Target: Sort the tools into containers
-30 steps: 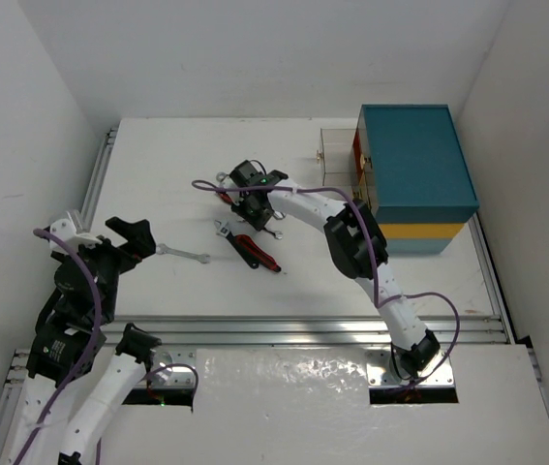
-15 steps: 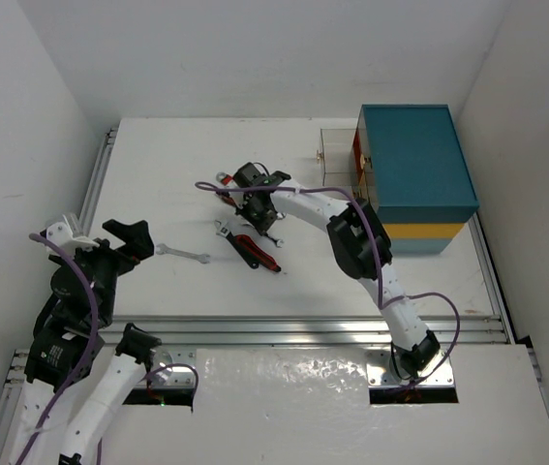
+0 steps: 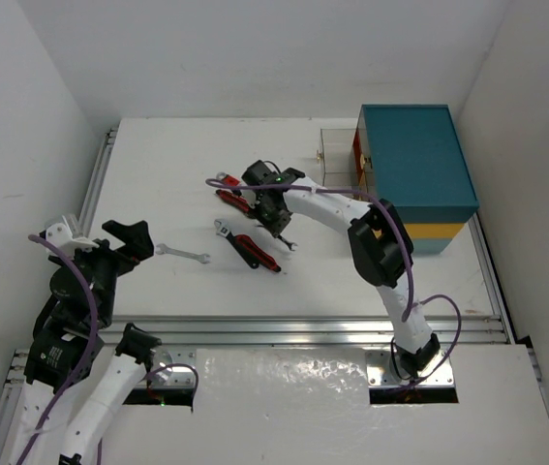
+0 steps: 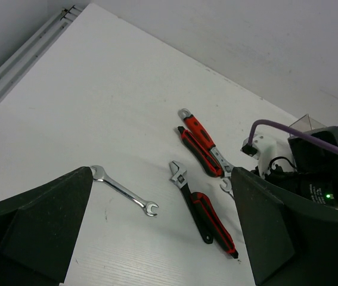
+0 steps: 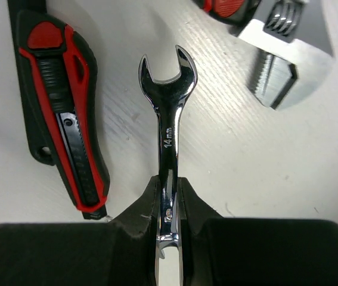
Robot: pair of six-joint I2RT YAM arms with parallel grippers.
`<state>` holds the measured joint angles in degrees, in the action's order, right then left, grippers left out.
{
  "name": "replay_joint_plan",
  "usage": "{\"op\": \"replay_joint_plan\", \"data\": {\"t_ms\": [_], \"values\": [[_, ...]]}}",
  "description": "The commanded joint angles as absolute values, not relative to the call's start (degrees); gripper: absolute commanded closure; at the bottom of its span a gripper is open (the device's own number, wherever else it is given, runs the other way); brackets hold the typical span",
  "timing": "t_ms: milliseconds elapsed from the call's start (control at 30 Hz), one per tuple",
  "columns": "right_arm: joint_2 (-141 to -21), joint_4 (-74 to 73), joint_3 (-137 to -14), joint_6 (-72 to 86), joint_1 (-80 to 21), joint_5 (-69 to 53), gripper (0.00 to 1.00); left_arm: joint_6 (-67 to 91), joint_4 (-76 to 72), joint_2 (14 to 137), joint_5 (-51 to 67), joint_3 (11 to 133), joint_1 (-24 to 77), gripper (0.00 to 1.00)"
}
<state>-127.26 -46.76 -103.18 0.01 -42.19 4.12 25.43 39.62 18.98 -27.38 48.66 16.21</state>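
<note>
My right gripper (image 5: 169, 196) is shut on a thin silver spanner (image 5: 167, 128), its open end pointing away from the fingers just over the white table. In the top view that gripper (image 3: 272, 221) sits mid-table with the spanner's end (image 3: 289, 244) poking out below it. A red-and-black knife-like tool (image 5: 61, 119) lies left of it, and an adjustable wrench head (image 5: 282, 53) is at the upper right. My left gripper (image 4: 157, 238) is open and holds nothing, back at the table's left. Ahead of it lie a second spanner (image 4: 123, 190) and two adjustable wrenches (image 4: 186, 190) (image 4: 201, 143).
The teal box (image 3: 414, 165) with its yellow band stands at the table's right edge. A clear drawer (image 3: 337, 155) sticks out of its left side. White walls close in on both sides, and metal rails (image 3: 303, 329) run along the near edge.
My right gripper has shut on the silver spanner and shifted a little right and nearer, taking it along. The left arm has barely moved and stays open.
</note>
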Motion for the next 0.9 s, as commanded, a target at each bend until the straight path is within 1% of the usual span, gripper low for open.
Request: {"op": "replay_joint_plan", "data": {"t_ms": [0, 133, 300, 367, 433, 600, 633, 733, 867], "values": [[-122.6, -46.1, -103.1, 1.6, -42.5, 5.5, 1.00, 24.4, 36.9, 18.3, -27.0, 48.6, 16.5, 0.00], [-122.3, -46.5, -103.4, 2.2, -42.5, 6.2, 1.00, 24.5, 37.0, 18.0, -27.1, 48.5, 16.5, 0.00], [-117.1, -44.2, -103.5, 4.4, -41.5, 8.4, 1.00, 24.4, 36.9, 17.9, -27.0, 48.4, 16.5, 0.00], [-115.1, -44.2, -105.7, 5.0, -40.5, 9.7, 1.00, 24.4, 36.9, 17.8, -26.9, 48.5, 16.5, 0.00], [-114.3, -45.2, -109.3, 6.3, -37.9, 11.4, 1.00, 24.4, 36.7, 17.6, -26.9, 48.4, 16.5, 0.00], [-115.6, -47.5, -117.8, 6.8, -29.1, 10.3, 1.00, 24.3, 36.7, 17.6, -26.7, 48.3, 16.5, 0.00], [-116.5, -47.4, -120.5, 4.7, -27.4, 9.8, 1.00, 24.3, 36.7, 17.7, -26.6, 48.4, 16.6, 0.00], [-117.9, -44.7, -123.3, 1.4, -25.2, 9.5, 1.00, 24.3, 36.6, 18.0, -26.5, 48.3, 16.5, 0.00], [-120.8, -41.9, -127.2, -3.5, -21.6, 11.7, 1.00, 24.2, 36.6, 18.7, -26.0, 48.3, 16.5, 0.00]]}}
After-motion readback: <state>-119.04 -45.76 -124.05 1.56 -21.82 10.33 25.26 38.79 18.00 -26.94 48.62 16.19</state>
